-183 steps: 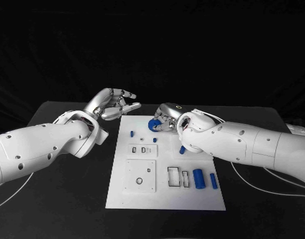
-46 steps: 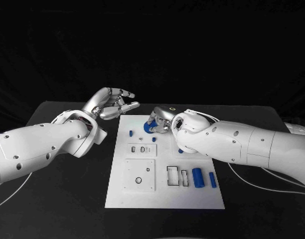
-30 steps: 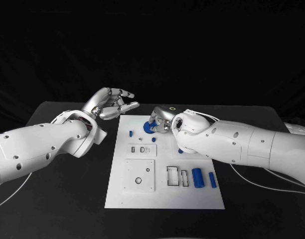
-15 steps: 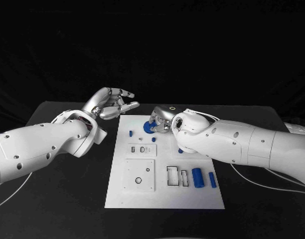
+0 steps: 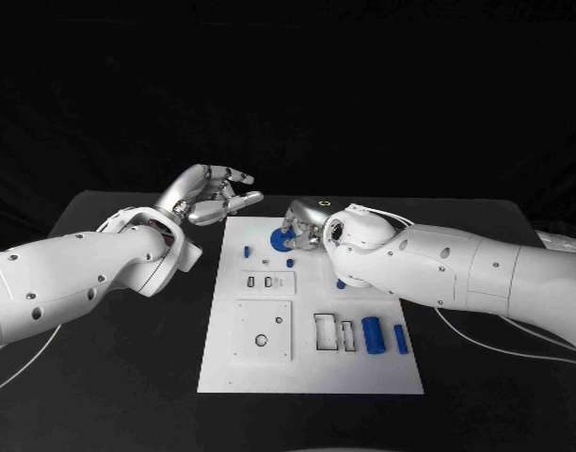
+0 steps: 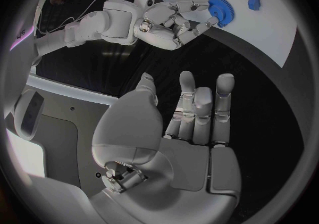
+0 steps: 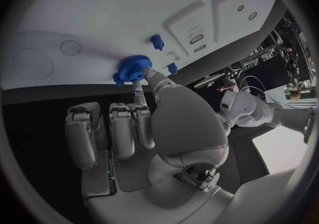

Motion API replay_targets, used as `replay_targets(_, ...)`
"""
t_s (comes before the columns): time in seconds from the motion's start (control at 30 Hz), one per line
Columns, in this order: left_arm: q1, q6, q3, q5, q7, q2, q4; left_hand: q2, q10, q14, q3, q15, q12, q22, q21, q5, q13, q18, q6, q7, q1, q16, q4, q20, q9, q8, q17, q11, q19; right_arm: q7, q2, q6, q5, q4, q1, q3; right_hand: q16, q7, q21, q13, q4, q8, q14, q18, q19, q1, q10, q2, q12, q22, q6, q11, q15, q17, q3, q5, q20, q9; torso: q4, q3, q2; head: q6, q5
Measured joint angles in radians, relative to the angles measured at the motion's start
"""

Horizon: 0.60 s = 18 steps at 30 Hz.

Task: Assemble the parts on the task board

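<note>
The white task board lies in the middle of the table. At its far end my right hand pinches a blue gear between thumb and a finger; the gear sits low against the board. In the left wrist view the same gear shows at the right hand's fingertips. My left hand hovers beyond the board's far left corner, fingers apart and holding nothing; its palm is bare.
A blue peg and a small blue piece stand near the gear. Another blue piece lies under my right forearm. Two blue cylinders lie at the near right beside rectangular recesses.
Since six seconds ago my right hand has carried the gear slightly left and nearer on the board. Over the last second both hands hold almost still.
</note>
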Motion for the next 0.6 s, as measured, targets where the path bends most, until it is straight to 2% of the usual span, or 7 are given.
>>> replay_targets(0.6, 0.000, 0.000, 0.000, 0.000, -0.001, -0.002, 0.002, 0.000, 0.000, 0.000, 0.000, 0.000, 0.000, 0.000, 0.000, 0.000, 0.000, 0.000, 0.000, 0.000, 0.000, 0.000, 0.000, 0.000, 0.000, 0.000, 0.000, 0.000, 0.000, -0.005, 0.000, -0.003, -0.001, 0.001, 0.000, 0.000, 0.000, -0.001, 0.000, 0.000, 0.000, -0.002, 0.000, 0.000, 0.000, -0.004, 0.000, 0.004, 0.000, 0.000, 0.001, 0.000, 0.000, 0.000, 0.000, 0.000, 0.000, -0.001, 0.0007, 0.0003, 0.000, 0.003, -0.002)
